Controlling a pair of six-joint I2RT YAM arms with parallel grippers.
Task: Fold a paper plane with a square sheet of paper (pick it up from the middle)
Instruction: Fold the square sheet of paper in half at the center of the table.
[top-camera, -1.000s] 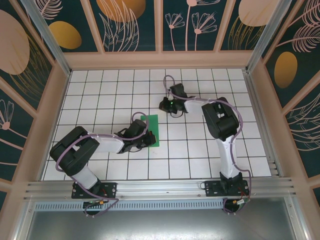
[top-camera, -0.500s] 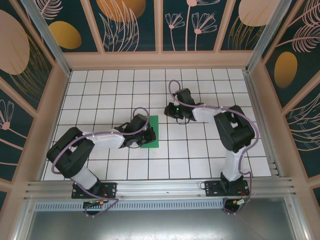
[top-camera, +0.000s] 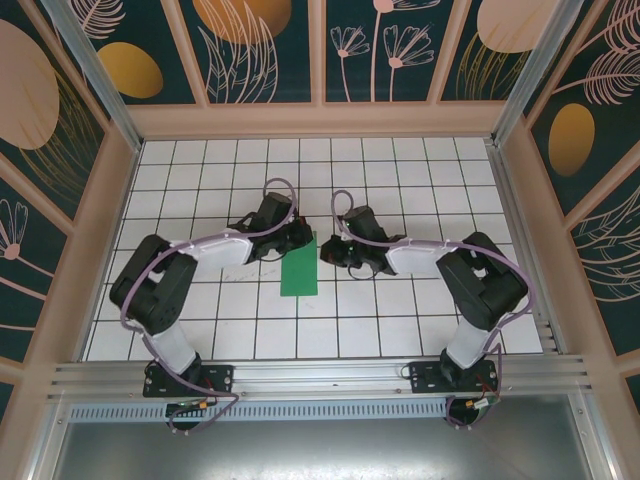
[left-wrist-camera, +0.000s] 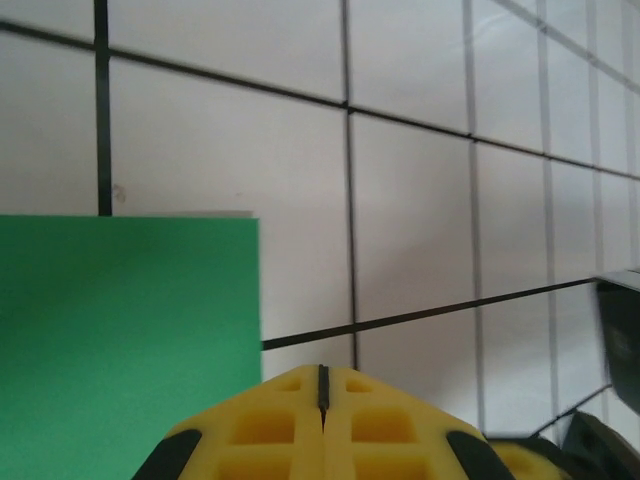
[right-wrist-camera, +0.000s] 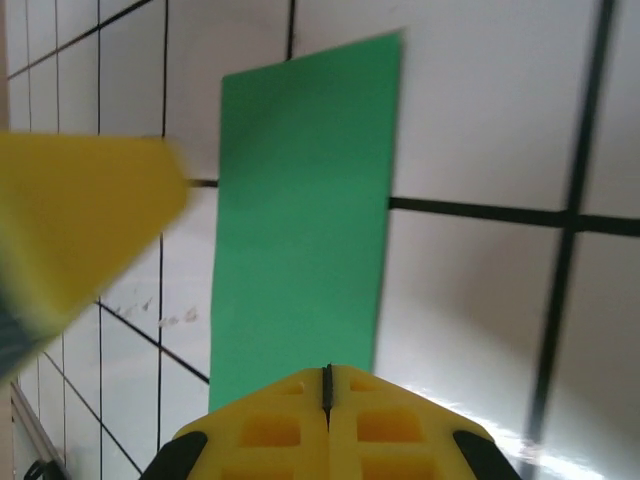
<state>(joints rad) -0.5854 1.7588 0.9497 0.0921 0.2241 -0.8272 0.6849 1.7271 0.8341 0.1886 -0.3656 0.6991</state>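
Both arms are reaching into the middle of the white gridded table (top-camera: 420, 300) and the 2 grippers are converging on the green sheet of paper (top-camera: 299, 266). From the top camera the sheet is lying flat just left of centre, showing as a narrow rectangle with its long side running up the frame. The left gripper (top-camera: 303, 237) is coming in from the left and hovering at the sheet's upper end, while the right gripper (top-camera: 325, 253) is sitting just beside the sheet's upper right edge, so the 2 tips are facing each other close together. On the left wrist camera the left gripper (left-wrist-camera: 322, 398) is showing its yellow fingers pressed together at the bottom of the frame, nothing between them, with the green sheet of paper (left-wrist-camera: 120, 340) filling the lower left and its corner ending just beside the fingertips; whether they are touching it I cannot tell. On the right wrist camera the right gripper (right-wrist-camera: 327, 400) is likewise closed tight and empty at the bottom edge, the green sheet of paper (right-wrist-camera: 300, 220) is stretching away up the centre of the frame, and the left gripper (right-wrist-camera: 80, 235) is blurring in yellow at the left.
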